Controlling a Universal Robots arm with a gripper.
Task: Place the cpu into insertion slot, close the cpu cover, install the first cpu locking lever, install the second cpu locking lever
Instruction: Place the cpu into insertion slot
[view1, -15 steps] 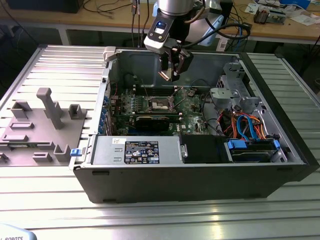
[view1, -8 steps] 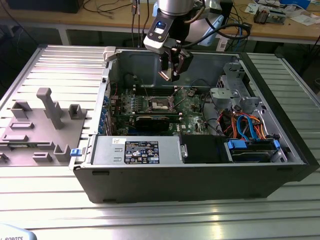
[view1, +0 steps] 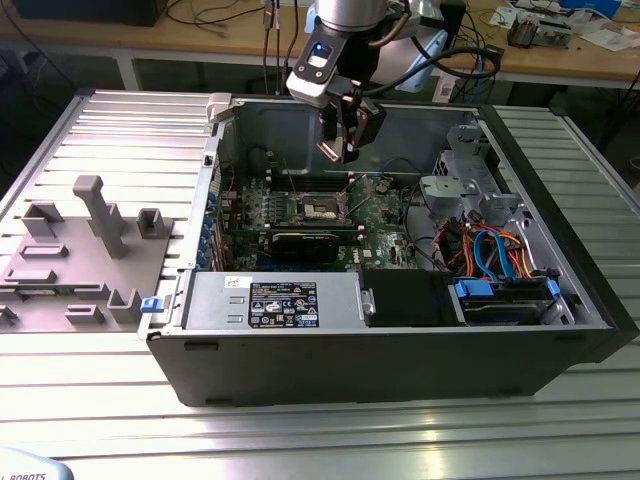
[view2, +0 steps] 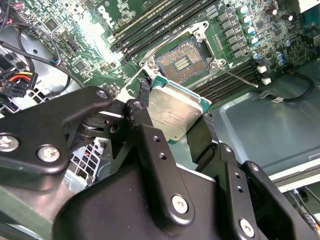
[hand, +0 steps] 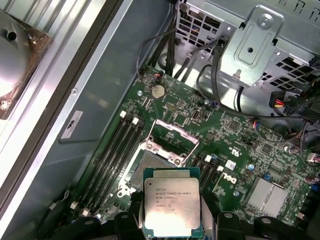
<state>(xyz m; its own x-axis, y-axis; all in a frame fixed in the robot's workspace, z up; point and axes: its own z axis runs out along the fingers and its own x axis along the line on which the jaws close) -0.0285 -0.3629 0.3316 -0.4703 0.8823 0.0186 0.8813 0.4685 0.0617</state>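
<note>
A: Which step is this?
B: Seating the cpu, I'd say. The gripper (view1: 343, 148) is clamped on the cpu (hand: 169, 202), held over the board near the slot (view2: 180, 62), not touching it. The cover (hand: 177, 130) stands open.
A: What does seating need?
B: Probably squaring it level over the slot. It's a flat square chip with a pale metal face and a green rim

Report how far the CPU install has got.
Done: the cpu is picked up, clamped by its edges in the gripper. In hand: it hangs above the motherboard, close to the insertion slot, which is empty with the cpu cover swung open. Left: seating the chip, closing the cover, latching the locking levers.
</note>
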